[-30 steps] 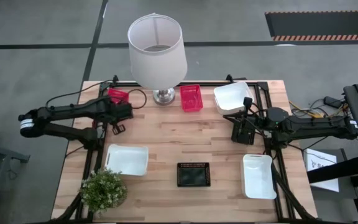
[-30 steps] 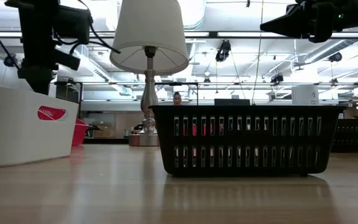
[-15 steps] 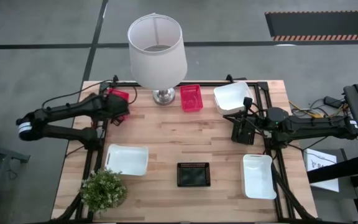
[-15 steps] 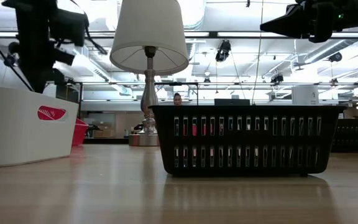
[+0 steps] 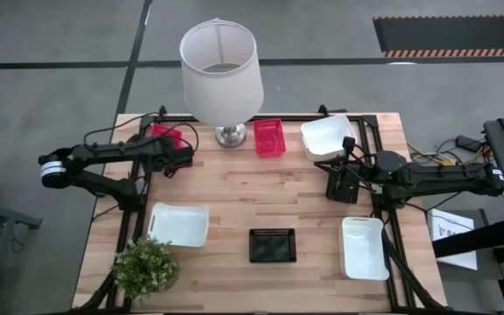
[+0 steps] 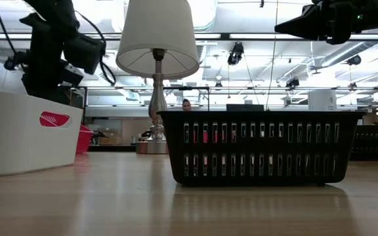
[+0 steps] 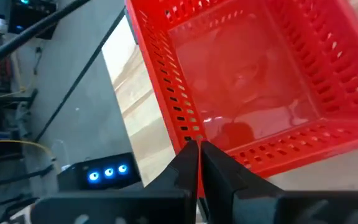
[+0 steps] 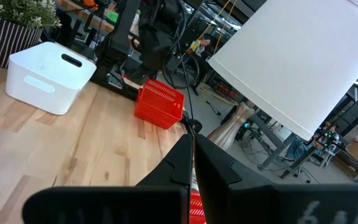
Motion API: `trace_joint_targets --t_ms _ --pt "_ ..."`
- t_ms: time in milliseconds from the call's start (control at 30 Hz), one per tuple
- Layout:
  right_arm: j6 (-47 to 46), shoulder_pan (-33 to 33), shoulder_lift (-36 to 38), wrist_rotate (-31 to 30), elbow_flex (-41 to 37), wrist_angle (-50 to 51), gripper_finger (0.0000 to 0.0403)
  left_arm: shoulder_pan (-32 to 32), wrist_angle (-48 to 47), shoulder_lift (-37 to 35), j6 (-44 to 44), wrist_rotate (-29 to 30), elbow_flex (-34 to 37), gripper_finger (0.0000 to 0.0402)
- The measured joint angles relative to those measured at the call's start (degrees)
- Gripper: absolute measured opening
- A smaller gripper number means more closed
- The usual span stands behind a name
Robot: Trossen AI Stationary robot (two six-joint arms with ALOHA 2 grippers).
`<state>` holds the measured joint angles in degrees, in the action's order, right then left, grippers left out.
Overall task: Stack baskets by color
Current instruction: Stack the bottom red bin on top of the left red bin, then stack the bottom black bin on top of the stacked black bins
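The left gripper [image 7: 197, 163] is shown closed and empty above a red basket [image 7: 253, 81] at the far left corner of the table [image 5: 261, 197], its fingers pressed together above the lattice rim; the basket's open interior lies directly ahead of the fingertips. In the overhead view this gripper [image 5: 185, 157] is seen just beside the lamp [image 5: 221, 74], with the basket [image 5: 164, 133] largely hidden beneath the arm, standing on the table. A second red basket [image 5: 269, 137] is placed beyond the lamp base from this gripper. The right gripper [image 5: 332, 187] is held closed and empty above the right half of the table; one white basket [image 5: 327, 137] lies just behind it, another white basket [image 5: 364, 248] in front of it. The black basket [image 5: 272, 245] and a third white basket [image 5: 179, 224] are set nearer the front edge, well apart from both grippers.
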<state>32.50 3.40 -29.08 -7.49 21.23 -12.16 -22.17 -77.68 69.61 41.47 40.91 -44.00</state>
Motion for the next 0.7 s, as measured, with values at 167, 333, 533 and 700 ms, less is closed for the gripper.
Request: trace_joint_targets --t_ms 167,333,533,700 --pt "-0.2 0.0 0.0 0.0 0.0 0.0 0.0009 0.0 -9.6 2.5 3.9 0.4 -3.3 0.0001" --pt "0.1 0.0 0.0 0.0 0.0 0.0 0.0009 -0.1 -8.3 3.4 8.6 1.4 -2.1 0.0001" --pt "-0.1 0.0 0.0 0.0 0.0 0.3 0.0009 -0.2 -4.6 6.1 9.2 0.8 0.1 0.0001" --pt "-0.1 0.0 0.0 0.0 0.0 0.5 0.0009 -0.2 -5.5 7.8 8.9 0.6 -0.8 0.0001"
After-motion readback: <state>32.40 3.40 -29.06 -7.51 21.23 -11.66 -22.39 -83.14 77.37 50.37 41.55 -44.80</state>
